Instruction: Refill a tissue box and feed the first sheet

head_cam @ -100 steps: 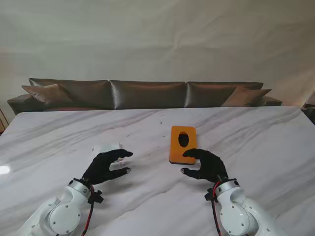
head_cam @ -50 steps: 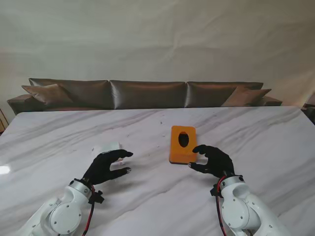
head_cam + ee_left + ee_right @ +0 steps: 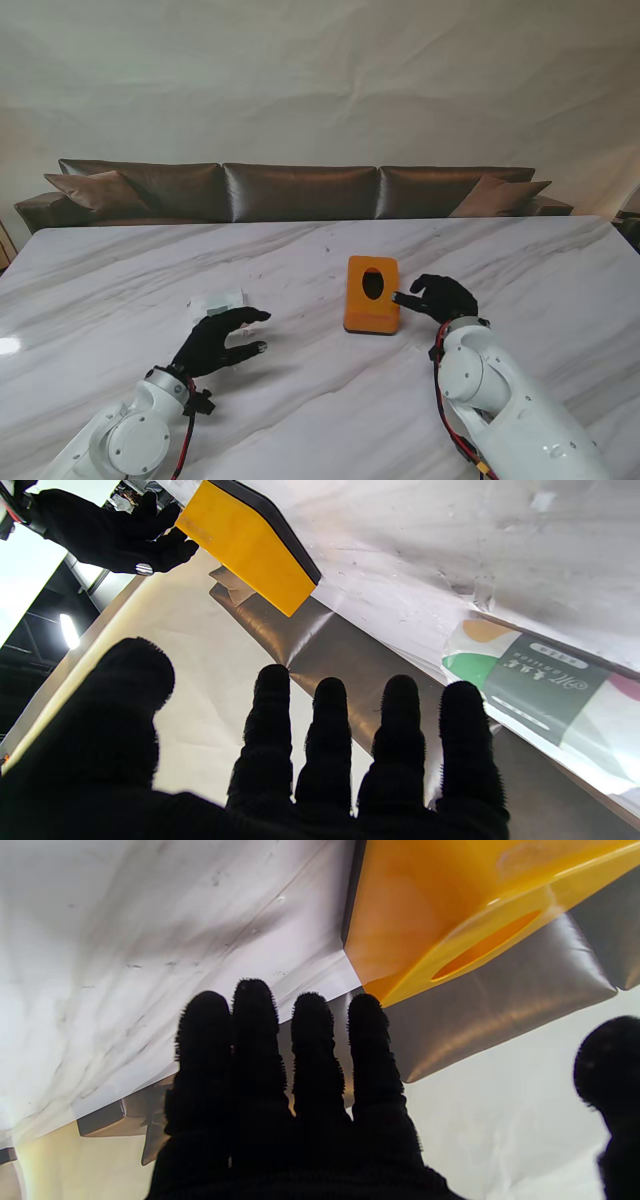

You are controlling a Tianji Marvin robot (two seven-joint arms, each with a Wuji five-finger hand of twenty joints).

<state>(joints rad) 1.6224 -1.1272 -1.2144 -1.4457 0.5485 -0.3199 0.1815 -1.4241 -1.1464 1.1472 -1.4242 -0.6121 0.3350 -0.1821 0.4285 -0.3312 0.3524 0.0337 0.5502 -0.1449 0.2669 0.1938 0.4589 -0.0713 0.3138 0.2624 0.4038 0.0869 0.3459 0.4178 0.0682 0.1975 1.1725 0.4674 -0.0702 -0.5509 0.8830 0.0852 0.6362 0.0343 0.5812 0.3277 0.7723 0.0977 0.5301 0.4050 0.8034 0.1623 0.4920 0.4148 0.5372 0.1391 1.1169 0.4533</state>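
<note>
The tissue box lies flat on the marble table, oval slot up, just beside the fingertips of your right hand. That hand's four fingers are straight and close together with the thumb set wide; it holds nothing, and whether a fingertip already touches the box's right wall you cannot tell.

The box looks like rigid, smooth plastic with a dark base edge, probably light, so it may skate on the polished stone: take it across its two long walls, thumb against fingers, not by the slot rim.

Your left hand is also empty, fingers spread. Just beyond them lies the tissue pack, soft and film-wrapped, likely slippery and easily crushed; grip it around the middle.
</note>
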